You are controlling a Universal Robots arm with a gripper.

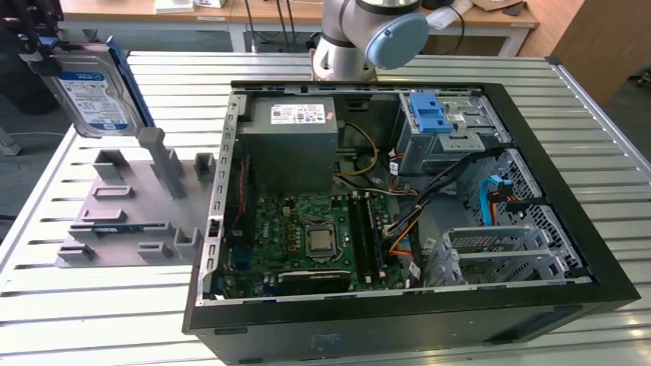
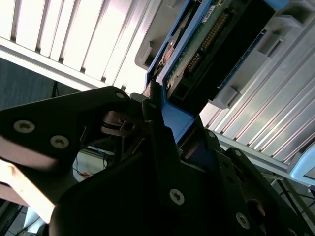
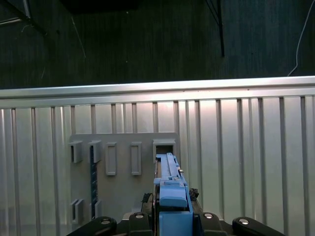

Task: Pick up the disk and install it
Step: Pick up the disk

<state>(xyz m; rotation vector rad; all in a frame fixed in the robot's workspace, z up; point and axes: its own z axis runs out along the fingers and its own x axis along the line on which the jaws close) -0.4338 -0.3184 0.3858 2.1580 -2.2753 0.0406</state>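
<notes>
Exterior view: the gripper (image 1: 39, 53) is closed on the disk (image 1: 94, 95) and holds it up in the air, standing on edge, at ten o'clock from the open computer case (image 1: 407, 328). Under it sits a grey plastic rack (image 1: 122, 191) on the ribbed metal surface (image 1: 102, 320). Picking up looks done; putting in is not. I think fitting it needs the blue rails (image 1: 133, 91) lined up with the metal drive cage (image 1: 468, 137), at four o'clock inside the case.

Second wrist view: black fingers (image 2: 155, 128) pinch the smooth blue plastic, and the disk (image 2: 206, 54) shows a green board.

First wrist view: the disk (image 3: 170, 167) looks thin and flat, edge-on, over the rack (image 3: 123, 187).
</notes>
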